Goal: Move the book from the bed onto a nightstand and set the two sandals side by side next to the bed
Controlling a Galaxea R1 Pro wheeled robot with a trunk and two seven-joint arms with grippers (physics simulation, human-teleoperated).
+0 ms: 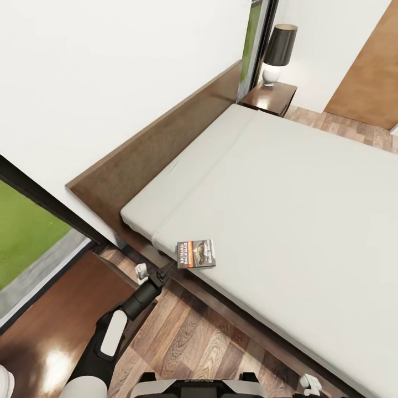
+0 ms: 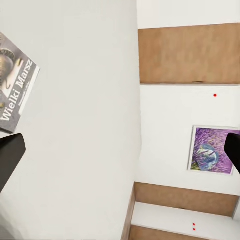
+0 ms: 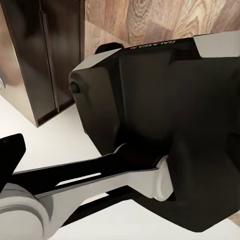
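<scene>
At the far left of the head view, a black-framed window point(image 1: 25, 221) shows green grass outside. Below it, at the near left, lies a glossy dark brown surface point(image 1: 50, 326), probably the top of a nightstand, but I cannot tell for sure. The left arm point(image 1: 119, 323) reaches from the near left toward the bed. The left gripper point(image 1: 165, 272) is just beside the near left corner of the mattress, close to the book but not touching it. In the left wrist view, the two dark fingers point(image 2: 9, 159) stand wide apart at the picture's two sides, with nothing between them.

The book point(image 1: 196, 254) lies flat on the mattress near its near left corner, just beside the edge. Its cover is dark grey and orange with a dark picture in the middle. In the left wrist view a part of the book point(image 2: 15, 90) shows on the pale mattress.

The bed point(image 1: 166, 143) has a dark brown headboard against the white wall, and its pale mattress reaches to the right. Behind its far corner stands a small dark nightstand point(image 1: 270, 98) with a lamp point(image 1: 278, 52) that has a black shade.

At the near right, a part of the right gripper point(image 1: 309, 384) shows at the lower edge; I cannot tell if its fingers are apart or together. The right wrist view shows the robot's black body point(image 3: 165, 125) over the wood floor point(image 3: 150, 17).
</scene>
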